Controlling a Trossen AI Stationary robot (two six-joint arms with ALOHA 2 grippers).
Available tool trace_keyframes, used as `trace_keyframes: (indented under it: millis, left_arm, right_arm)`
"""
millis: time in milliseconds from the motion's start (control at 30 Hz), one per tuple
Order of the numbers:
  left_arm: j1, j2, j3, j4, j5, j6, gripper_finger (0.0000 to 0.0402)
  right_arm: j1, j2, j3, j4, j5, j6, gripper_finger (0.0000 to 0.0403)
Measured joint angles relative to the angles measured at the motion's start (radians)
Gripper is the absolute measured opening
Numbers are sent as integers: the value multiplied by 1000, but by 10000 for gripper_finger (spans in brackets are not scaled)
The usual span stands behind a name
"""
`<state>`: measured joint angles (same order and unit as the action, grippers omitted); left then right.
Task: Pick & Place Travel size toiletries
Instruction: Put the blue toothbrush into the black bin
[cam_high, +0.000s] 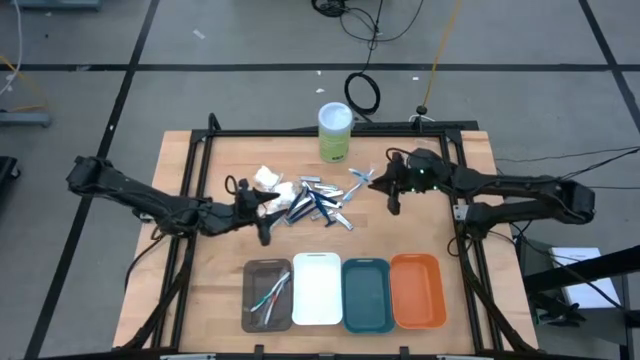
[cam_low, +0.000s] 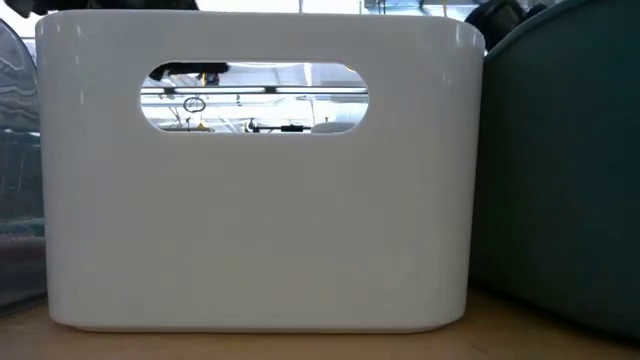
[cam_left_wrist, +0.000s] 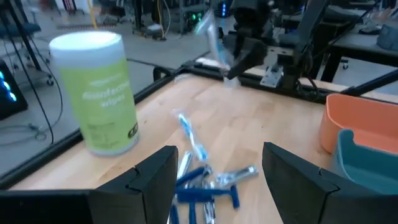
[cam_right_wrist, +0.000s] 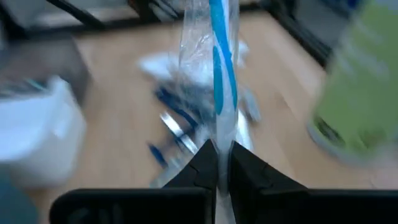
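— What lies around the pale wooden surface (cam_high: 230, 255) with its black metal frame?

— A grey floor (cam_high: 90, 35) crossed by dark lines, seen from above. A coiled black cable (cam_high: 362, 92) lies on it just beyond the far edge, and a thin yellow cord (cam_high: 436, 50) runs away from the same edge.

— And the room farther off?

— In the left wrist view, blurred dark workbenches (cam_left_wrist: 348, 37) and stands, with small lit points among them.
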<state>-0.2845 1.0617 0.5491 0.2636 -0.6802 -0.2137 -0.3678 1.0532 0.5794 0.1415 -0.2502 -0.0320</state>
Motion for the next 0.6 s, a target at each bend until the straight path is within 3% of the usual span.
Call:
trace_keyframes:
  millis: [167,333,433,600]
  left_arm:
    - [38,119,0,288,44,75,232]
    - [104,265,0,600,285,96,232]
    - [134,369,18,769,354,125,232]
    - [168,499,116,831,371,141,232]
  right_arm:
    - [95,22,-46,262,-17,3,11]
    - [180,75,-86,511,-15,4,11]
    - [223,119,-90,594,-15,-5,11]
    - [267,197,-91,686,-15,-22,11]
